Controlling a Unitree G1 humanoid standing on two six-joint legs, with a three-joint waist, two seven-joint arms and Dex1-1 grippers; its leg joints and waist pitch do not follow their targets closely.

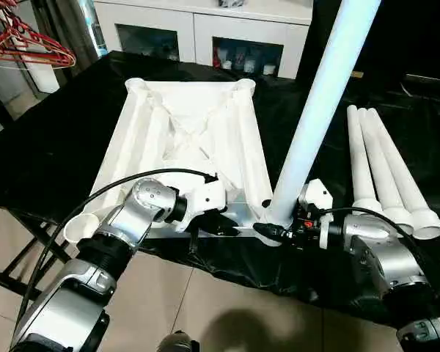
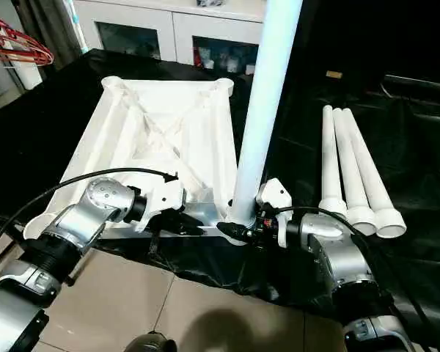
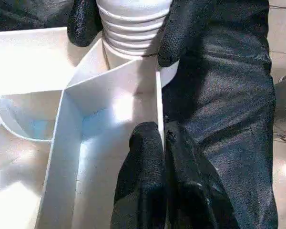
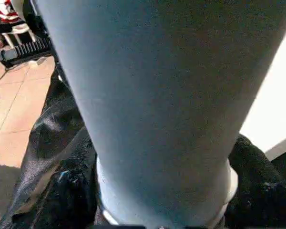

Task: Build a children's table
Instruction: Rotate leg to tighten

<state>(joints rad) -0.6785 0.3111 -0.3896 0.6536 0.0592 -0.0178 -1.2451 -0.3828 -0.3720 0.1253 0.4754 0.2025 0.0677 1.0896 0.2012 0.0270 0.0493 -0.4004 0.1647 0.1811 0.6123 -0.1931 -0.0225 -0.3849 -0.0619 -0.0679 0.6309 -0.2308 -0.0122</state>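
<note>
Right gripper (image 1: pixel 279 233): its two black fingers sit on either side of the threaded base of the standing white tapered plastic leg (image 1: pixel 319 103), with the leg right against the wrist camera; the frames don't settle whether the fingers bear on it or merely flank it.
Left gripper (image 3: pixel 163 157): pressed together, pinching a thin upright wall at the near edge of the white ribbed plastic table top (image 1: pixel 191 125), which lies underside up on the black-covered work surface (image 1: pixel 51 147).
Key relation: the leg's ribbed end meets the near right corner socket (image 3: pixel 128 57), directly ahead of the left gripper and between the two grippers.
Long axis: the leg rises steeply from the socket, tilted a little toward the robot's right and away.
Nearer arm: the right, already at the leg's base; I judge seating or twisting the leg falls to it while the left steadies the top.
Arm poses: both silver forearms reach inward, wrists bent toward the shared corner.
Beyond the right gripper: three spare white tapered legs (image 1: pixel 385 169) lie side by side, wide ends toward the robot.
Far: a white cabinet with glass doors (image 1: pixel 205 33).
</note>
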